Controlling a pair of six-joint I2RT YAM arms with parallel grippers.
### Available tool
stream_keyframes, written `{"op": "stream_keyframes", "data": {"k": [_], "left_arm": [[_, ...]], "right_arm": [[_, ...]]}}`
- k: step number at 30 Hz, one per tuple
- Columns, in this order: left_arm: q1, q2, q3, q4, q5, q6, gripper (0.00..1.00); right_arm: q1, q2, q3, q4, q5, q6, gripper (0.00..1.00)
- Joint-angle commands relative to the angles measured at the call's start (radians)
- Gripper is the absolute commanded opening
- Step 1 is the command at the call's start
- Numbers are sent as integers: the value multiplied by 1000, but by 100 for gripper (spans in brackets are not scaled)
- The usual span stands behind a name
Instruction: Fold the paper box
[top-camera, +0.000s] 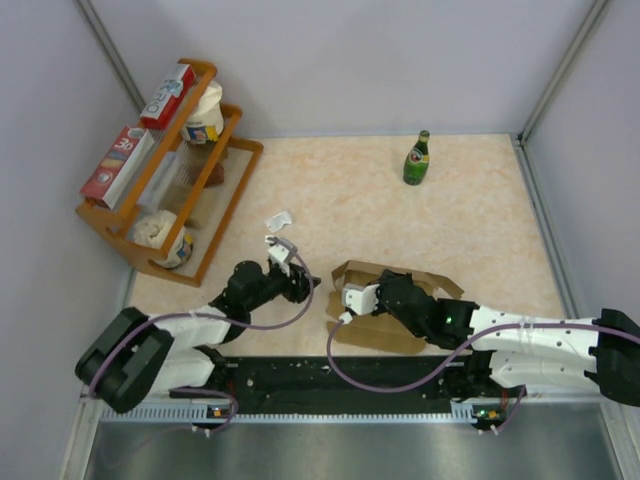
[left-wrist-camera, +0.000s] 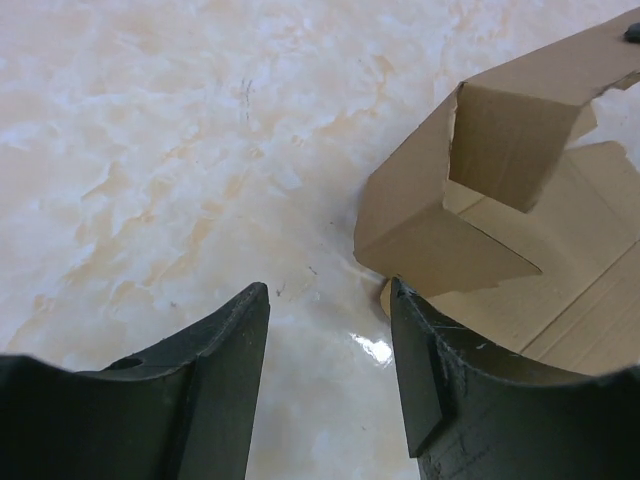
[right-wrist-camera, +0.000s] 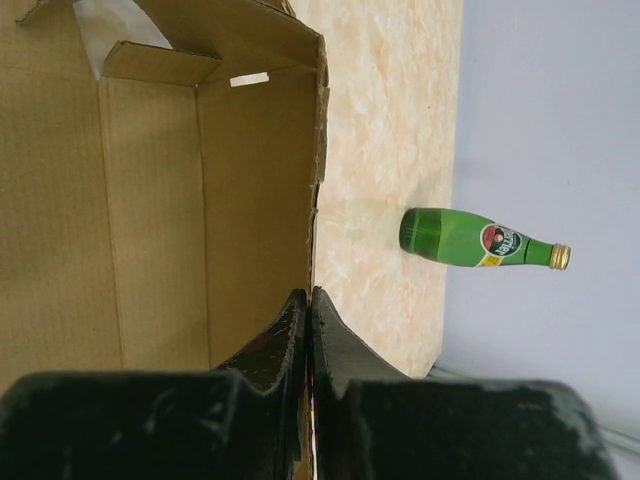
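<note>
The paper box (top-camera: 375, 335) is plain brown cardboard, partly folded, lying near the table's front edge in front of the right arm. In the right wrist view its inside (right-wrist-camera: 150, 200) shows with one wall standing upright. My right gripper (right-wrist-camera: 308, 297) is shut on that wall's edge, one finger inside the box and one outside; in the top view this gripper (top-camera: 358, 297) sits at the middle of the box's back wall. My left gripper (top-camera: 305, 285) hovers just left of the box, open, with only bare table between its fingers (left-wrist-camera: 330, 300). A raised corner flap of the box (left-wrist-camera: 500, 250) lies right beside its right finger.
A green bottle (top-camera: 417, 159) stands at the back right, also visible in the right wrist view (right-wrist-camera: 480, 240). A wooden rack (top-camera: 170, 170) at the left holds red-and-white cartons and jars. A crumpled white scrap (top-camera: 278, 220) lies behind the left gripper. Grey walls enclose the table.
</note>
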Motion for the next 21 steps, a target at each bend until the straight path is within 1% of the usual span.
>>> {"op": "stream_keyframes", "data": {"k": [1, 6, 12, 16, 21], "left_arm": [[5, 149, 105, 40, 95, 71, 56], [3, 278, 156, 143, 246, 74, 58], [5, 338, 179, 176, 335, 88, 59], [3, 358, 173, 218, 387, 69, 59], [2, 378, 161, 288, 419, 33, 59]], "right_arm": [[17, -7, -5, 42, -15, 22, 0], [17, -2, -6, 36, -16, 24, 0], [17, 7, -11, 41, -16, 22, 0], [17, 22, -13, 42, -13, 22, 0], [19, 41, -14, 41, -7, 22, 0]]}}
